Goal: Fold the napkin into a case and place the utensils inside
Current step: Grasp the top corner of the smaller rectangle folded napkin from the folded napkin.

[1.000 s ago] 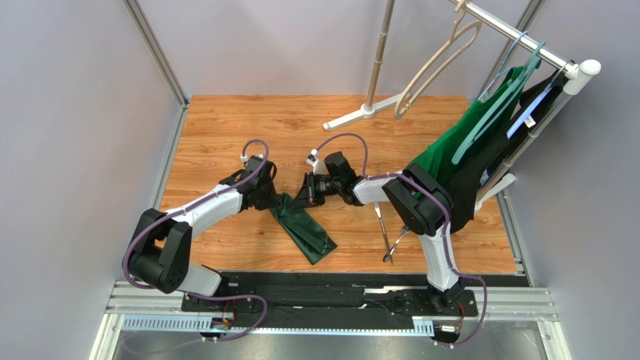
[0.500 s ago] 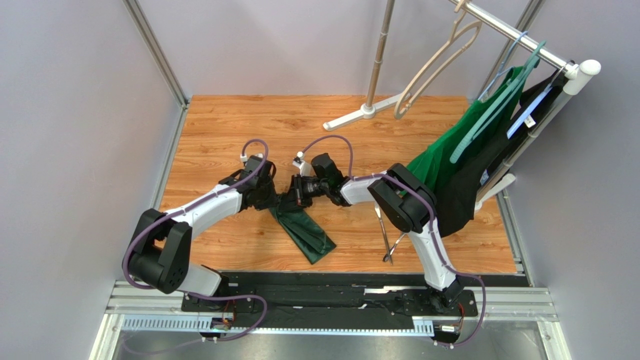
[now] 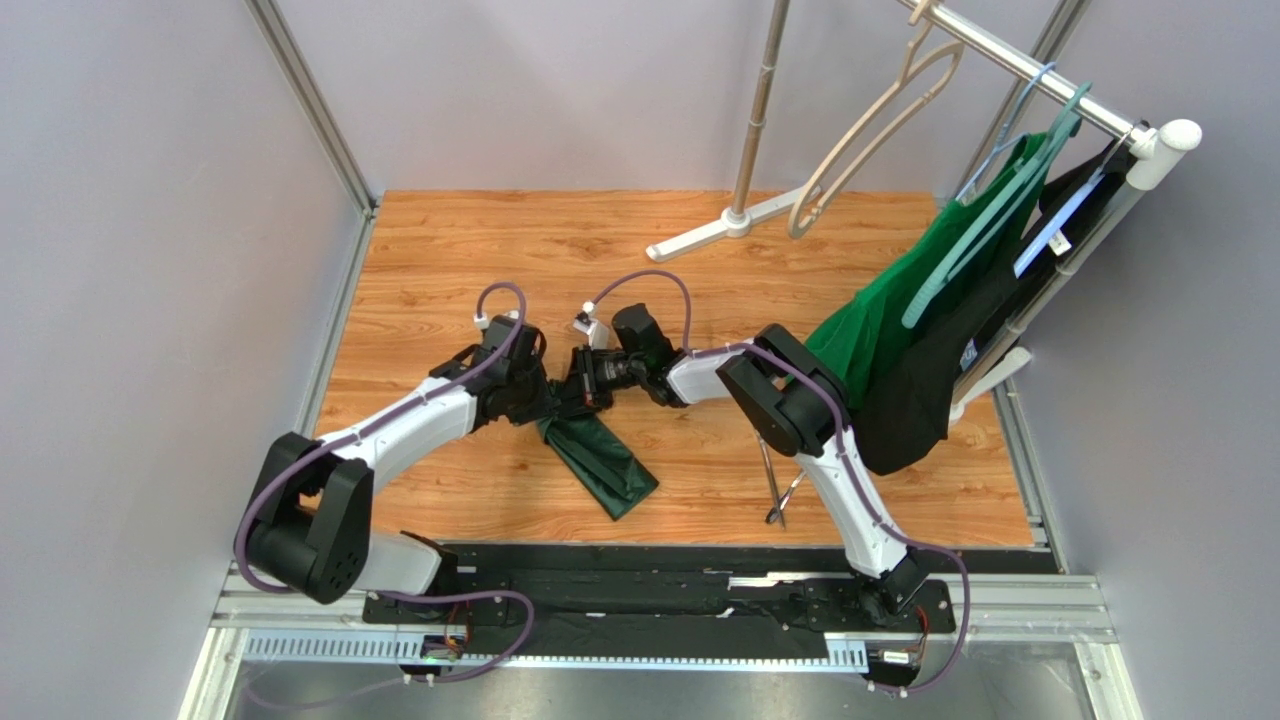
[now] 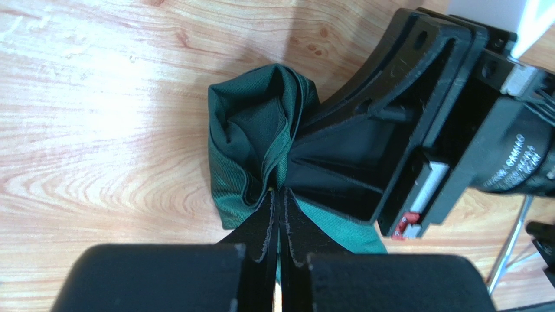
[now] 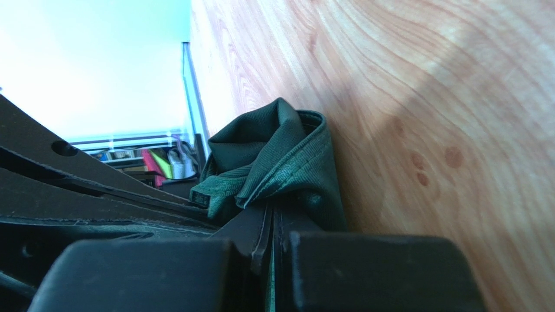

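Toward the front edge of the table (image 3: pixel 451 255), the utensils (image 3: pixel 777 498) lie at 3 o'clock of the napkin (image 3: pixel 609 462), a folded strip running toward 11 o'clock. At its bunched far end, the left gripper (image 4: pixel 277 198) and right gripper (image 5: pixel 270 213) meet, each pinching the cloth.

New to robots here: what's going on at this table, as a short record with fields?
Cloth: napkin, folded narrow, far end bunched
Left gripper: shut on the bunched end
Right gripper: shut on the same end, opposite
Utensils: on the table, apart from the napkin, untouched
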Tool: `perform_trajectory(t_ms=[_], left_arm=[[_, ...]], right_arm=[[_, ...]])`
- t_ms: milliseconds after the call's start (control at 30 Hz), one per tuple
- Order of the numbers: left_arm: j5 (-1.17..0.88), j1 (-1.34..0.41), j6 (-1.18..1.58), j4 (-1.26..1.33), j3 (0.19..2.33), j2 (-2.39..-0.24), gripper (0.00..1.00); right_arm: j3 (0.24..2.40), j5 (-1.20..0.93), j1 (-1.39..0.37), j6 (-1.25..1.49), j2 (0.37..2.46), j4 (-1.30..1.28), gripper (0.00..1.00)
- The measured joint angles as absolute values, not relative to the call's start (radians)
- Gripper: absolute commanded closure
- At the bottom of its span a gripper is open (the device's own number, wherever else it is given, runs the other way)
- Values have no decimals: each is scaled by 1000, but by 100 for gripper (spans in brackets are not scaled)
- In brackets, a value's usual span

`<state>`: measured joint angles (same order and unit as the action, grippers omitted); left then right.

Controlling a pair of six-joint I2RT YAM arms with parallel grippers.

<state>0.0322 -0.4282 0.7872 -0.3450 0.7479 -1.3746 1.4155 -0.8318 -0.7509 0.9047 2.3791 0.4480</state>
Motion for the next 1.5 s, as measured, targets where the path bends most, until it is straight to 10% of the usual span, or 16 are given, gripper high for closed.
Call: perform_trajectory(t_ms=[400, 567, 767, 1133, 1300, 1500], left_arm=[[84, -429, 780, -197, 669, -1329, 95], [113, -430, 773, -158, 646, -1357, 52], [137, -430, 765, -174, 646, -1340, 33], [193, -402, 756, -352, 690, -1069, 49], [192, -377, 757, -405, 693, -1142, 71], [143, -321, 748, -454, 708, -1286, 69]], right_arm=[[1443, -873, -712, 1188, 2445, 667, 100], [1458, -882, -707, 1393, 2519, 825, 100], [1466, -873, -706, 1465, 2544, 898, 100], [1480, -883, -706, 1407, 2535, 825, 100], [1485, -879, -712, 1341, 2518, 756, 100], [1487, -870, -717, 1285, 2503, 699, 100]])
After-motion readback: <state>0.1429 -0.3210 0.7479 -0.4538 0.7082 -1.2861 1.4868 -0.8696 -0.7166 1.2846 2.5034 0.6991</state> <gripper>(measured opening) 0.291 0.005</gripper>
